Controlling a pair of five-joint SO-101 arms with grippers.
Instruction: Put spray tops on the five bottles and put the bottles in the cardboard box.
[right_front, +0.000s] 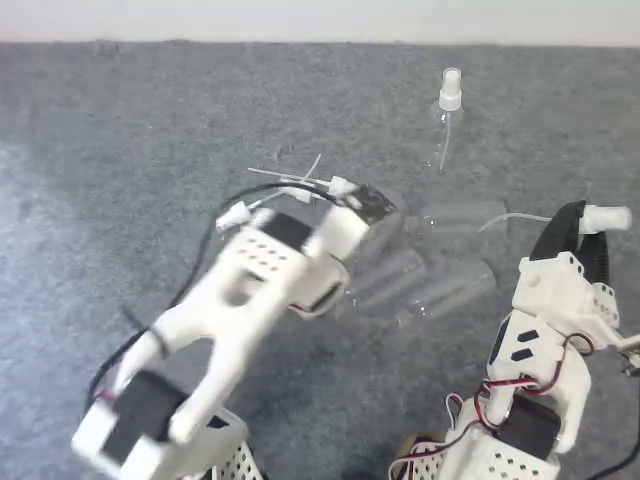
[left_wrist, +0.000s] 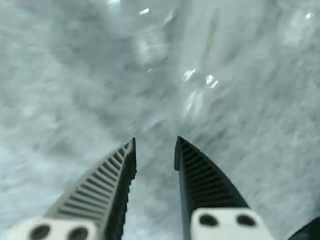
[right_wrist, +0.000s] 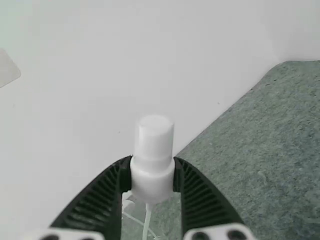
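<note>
— Fingers (right_wrist: 107, 192) of the right gripper (right_wrist: 151, 162) are clamped on a spray top (right_wrist: 152, 150), squeezing its collar from both sides, with the cap pointing sideways. Where's the risk?
— Its dip tube (right_front: 505, 220). It sticks out thin and bendy toward the lying bottles (right_front: 445, 215). I'd judge it likely to catch a bottle's rim and buckle rather than slide into the neck.
— And the left gripper (left_wrist: 155, 141)?
— Fingers apart, nothing between them, low above the grey carpet (right_front: 120, 150), with clear bottles just beyond the tips. Those bottles lie close together on their sides, so closing on one could nudge a neighbour and set it rolling.
— Smooth plastic, too.
— Yes, a round clear body may slip or turn in ribbed jaws, and then the neck could wander while the top is fed in.
— Anything else nearby?
— Loose spray tops (right_front: 300, 183) lie just beside the left arm, where its cable or wrist could sweep them. One capped bottle (right_front: 447, 120) stands upright well behind, apart from both arms, and looks safe unless something rolls into it.
</note>
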